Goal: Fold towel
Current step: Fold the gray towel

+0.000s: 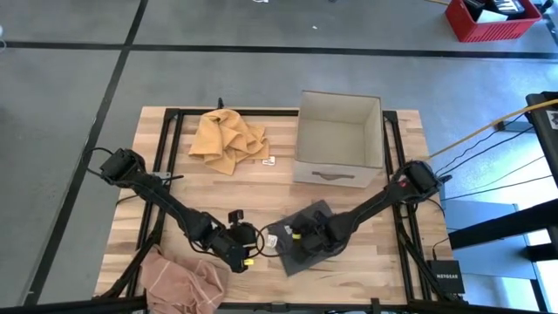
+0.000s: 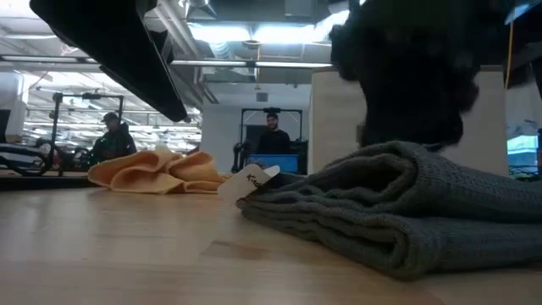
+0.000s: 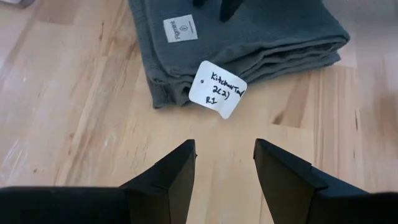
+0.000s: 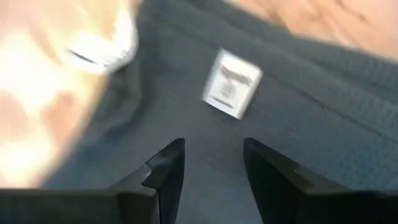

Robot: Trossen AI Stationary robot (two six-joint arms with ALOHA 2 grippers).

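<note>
Folded dark grey knitted towel point(image 1: 301, 240) lying on the pale wooden slatted worktop point(image 1: 218, 196), near its front edge and between the two arms. The towel rests as a compact rectangle of several stacked layers, seen edge-on in the low view point(image 2: 398, 216); a small sewn cloth label point(image 3: 180, 28) faces up on its top layer and a white handwritten paper tag point(image 3: 217, 88) sticks out from one corner onto the bare wood.

The left gripper point(image 1: 247, 253) is just beside that tagged corner, its jaws released and parted over bare wood with nothing between them, as the left wrist view shows point(image 3: 224, 165). The right gripper point(image 1: 307, 237) is directly above the towel, jaws likewise parted and empty point(image 4: 213, 165), the grey fabric filling the view beneath; whether the fingertips touch the cloth cannot be told.

Judgement: the fold appears complete or nearly so. The open jaws on both sides suit either a release of the cloth or a final smoothing press, with the left arm clear of the stack so as not to drag the layers.

Elsewhere on the worktop, well apart: a crumpled mustard-yellow cloth point(image 1: 228, 138), an open beige fabric storage box point(image 1: 340, 139), and a pink cloth point(image 1: 181, 279) at the front left corner.
</note>
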